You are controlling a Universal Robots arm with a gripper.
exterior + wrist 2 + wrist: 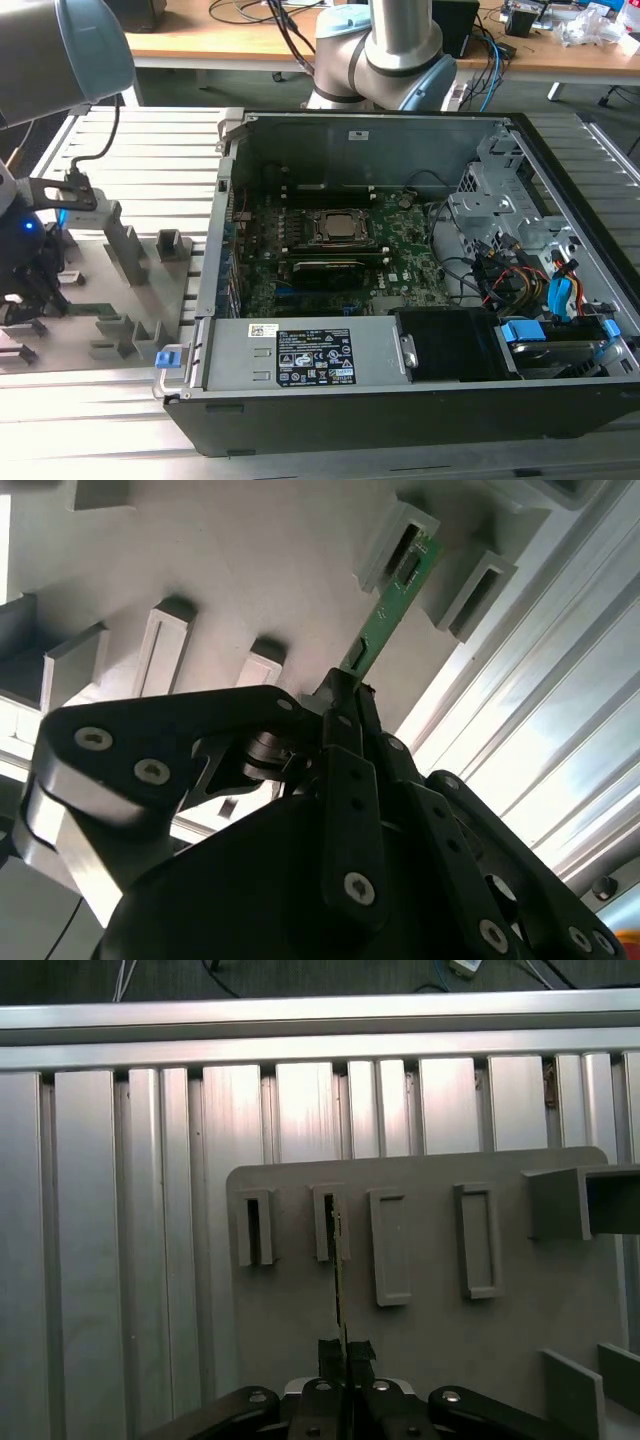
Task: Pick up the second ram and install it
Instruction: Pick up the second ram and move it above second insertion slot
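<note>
Closest to both wrist cameras, the gripper (350, 690) (345, 1352) has its dark fingers pressed together on one end of the second ram (392, 600). The ram is a narrow green stick that carries small dark chips. In the first wrist view it stands on edge and shows as a thin dark line (338, 1290) running straight out from between the fingertips. Its far end is just above one of the upright slotted posts of the grey holder tray (250, 570) (440, 1360), so the stick is already out of the holder. Other posts beside it show open slots. The tray lies flat on the ribbed aluminium table (120, 1210).

In the exterior view, the gripper (40, 300) is low over the tray (130, 300) at the exterior view's left, with a strip of green (95, 308) just beside it. Well apart, toward the exterior view's right, an open computer case (400, 410) lies on the same table (150, 150). A green motherboard (400, 255) is exposed inside it, and a grey labelled box (300, 350) sits along its near wall. Beyond the case stands the arm's base (390, 50), and behind that is a wooden table (200, 45) strewn with cables.
</note>
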